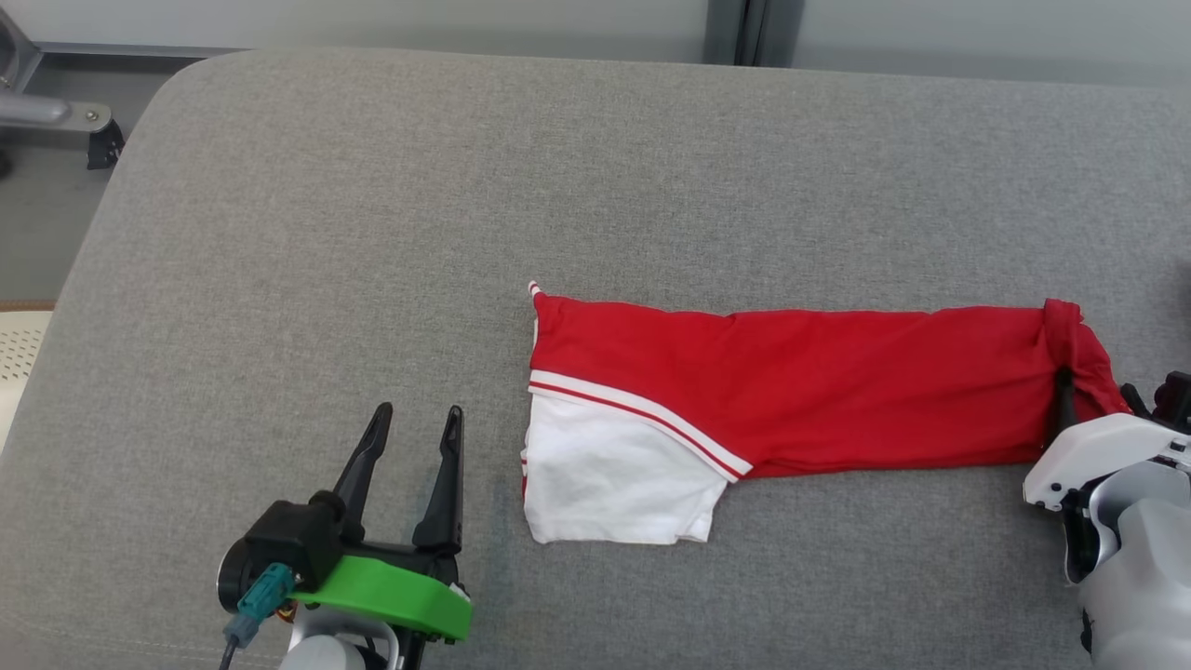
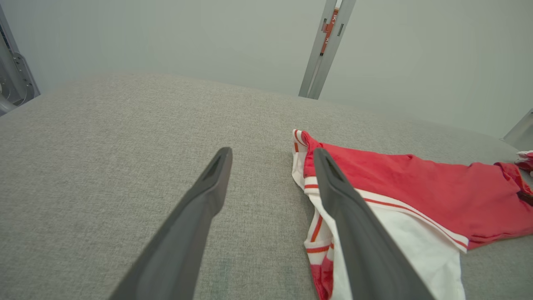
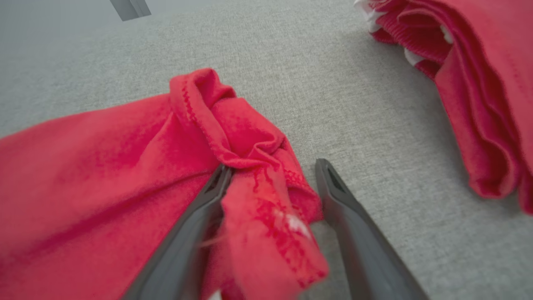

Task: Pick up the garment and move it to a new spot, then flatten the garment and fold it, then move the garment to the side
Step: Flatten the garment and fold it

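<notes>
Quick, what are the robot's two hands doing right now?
Left gripper: open, holding nothing, beside the garment.
Right gripper: open, garment's bunched red end between its fingers, not pinched.

grey pad (image 1: 372, 233), post (image 2: 325, 46), poss. 2nd cloth (image 3: 479, 83)

Green-mounted left claw (image 1: 418, 412), dark fingers (image 1: 443, 484)

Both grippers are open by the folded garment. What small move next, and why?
Probably close the right gripper on the bunched red end of the garment: that cloth sits between its open fingers. The left gripper stands open, apart from the white end, so it would have to reach first.
</notes>
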`<state>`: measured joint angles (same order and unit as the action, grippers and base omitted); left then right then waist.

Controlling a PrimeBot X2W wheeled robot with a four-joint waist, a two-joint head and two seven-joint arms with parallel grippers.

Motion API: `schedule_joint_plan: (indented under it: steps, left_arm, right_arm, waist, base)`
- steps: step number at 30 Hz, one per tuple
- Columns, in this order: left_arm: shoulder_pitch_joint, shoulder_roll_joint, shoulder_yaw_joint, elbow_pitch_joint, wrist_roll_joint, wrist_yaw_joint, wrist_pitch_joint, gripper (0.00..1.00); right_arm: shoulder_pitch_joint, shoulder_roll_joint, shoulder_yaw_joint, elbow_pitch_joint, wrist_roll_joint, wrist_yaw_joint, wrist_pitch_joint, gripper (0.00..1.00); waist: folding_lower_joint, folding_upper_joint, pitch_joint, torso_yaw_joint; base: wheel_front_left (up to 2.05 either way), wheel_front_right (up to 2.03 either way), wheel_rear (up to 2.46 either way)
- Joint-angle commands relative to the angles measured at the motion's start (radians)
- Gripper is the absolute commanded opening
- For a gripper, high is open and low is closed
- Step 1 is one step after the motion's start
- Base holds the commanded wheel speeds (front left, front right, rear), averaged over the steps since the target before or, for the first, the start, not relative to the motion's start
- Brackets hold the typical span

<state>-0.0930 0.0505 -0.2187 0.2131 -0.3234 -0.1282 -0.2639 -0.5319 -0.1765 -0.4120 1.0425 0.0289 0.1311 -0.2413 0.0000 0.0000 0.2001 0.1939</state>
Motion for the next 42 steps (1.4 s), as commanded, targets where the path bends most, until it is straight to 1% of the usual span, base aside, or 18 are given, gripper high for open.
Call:
schedule_joint_plan:
  steps: [1, 2, 3, 7, 12, 13, 19, 23, 29, 34, 38, 42]
  left_arm:
    - [-0.013, 0.001, 0.001, 0.004, -0.006, -0.004, 0.0, 1.0]
    - [-0.013, 0.001, 0.002, 0.005, -0.006, -0.004, 0.0, 1.0]
    - [-0.012, 0.001, 0.004, 0.006, -0.006, -0.004, 0.0, 1.0]
    - [0.0, 0.001, 0.007, 0.01, 0.0, -0.003, 0.0, 1.0]
    - [0.015, 0.001, 0.005, 0.014, -0.008, -0.003, 0.0, 1.0]
    - [0.022, 0.001, 0.004, 0.015, -0.013, -0.003, 0.0, 1.0]
    - [0.039, 0.001, 0.0, 0.019, -0.029, -0.003, 0.0, 1.0]
    - [0.048, 0.001, -0.001, 0.022, -0.032, -0.003, 0.0, 1.0]
    - [0.062, 0.001, -0.009, 0.028, -0.043, -0.003, 0.0, 1.0]
    - [0.072, 0.002, -0.011, 0.029, -0.036, -0.003, 0.0, 1.0]
    - [0.079, 0.001, -0.012, 0.033, -0.025, -0.003, 0.0, 1.0]
    - [0.088, 0.002, 0.013, 0.043, -0.004, -0.003, 0.0, 1.0]
  right_arm:
    - [0.002, 0.017, 0.007, 0.034, 0.007, -0.001, 0.006, 1.0]
    - [-0.003, 0.023, 0.013, 0.049, 0.013, 0.0, 0.005, 0.37]
    - [-0.006, 0.028, 0.018, 0.058, 0.019, 0.0, 0.004, 0.0]
    - [-0.002, 0.027, 0.038, 0.069, 0.046, -0.001, -0.01, 0.0]
    - [0.031, 0.011, 0.051, 0.036, 0.078, -0.001, -0.022, 0.0]
    - [0.05, -0.002, 0.047, 0.016, 0.09, -0.001, -0.023, 0.0]
    - [0.122, -0.035, 0.0, -0.06, 0.107, -0.001, -0.024, 0.0]
    - [0.144, -0.031, -0.006, -0.087, 0.097, -0.001, -0.024, 0.0]
    - [0.133, 0.015, 0.059, -0.174, 0.122, -0.001, -0.025, 0.0]
    - [0.134, 0.067, 0.152, -0.304, 0.159, -0.001, -0.024, 0.0]
    - [0.164, 0.107, 0.254, -0.382, 0.197, -0.001, -0.024, 0.0]
    - [0.172, 0.122, 0.365, -0.417, 0.256, 0.0, -0.015, 0.0]
  waist:
    - [0.0, 0.0, -0.003, -0.002]
    - [0.0, 0.0, -0.006, -0.005]
    - [0.0, 0.0, -0.009, -0.007]
    - [0.0, 0.0, -0.031, -0.026]
    - [0.0, 0.0, -0.071, -0.057]
    - [0.0, 0.0, -0.088, -0.069]
    - [0.0, 0.0, -0.131, -0.098]
    - [0.0, 0.0, -0.149, -0.107]
    - [0.0, 0.0, -0.183, -0.097]
    - [0.0, 0.0, -0.208, -0.068]
    - [0.0, 0.0, -0.224, -0.033]
    - [0.0, 0.0, -0.232, 0.005]
  base:
    - [0.0, 0.0, 0.0]
    - [0.0, 0.0, 0.0]
    - [0.0, 0.0, 0.0]
    - [0.0, 0.0, 0.0]
    - [0.0, 0.0, 0.0]
    - [0.0, 0.0, 0.0]
    - [0.0, 0.0, 0.0]
    - [0.0, 0.0, 0.0]
    - [0.0, 0.0, 0.0]
    - [0.0, 0.0, 0.0]
    - [0.0, 0.0, 0.0]
    - [0.0, 0.0, 0.0]
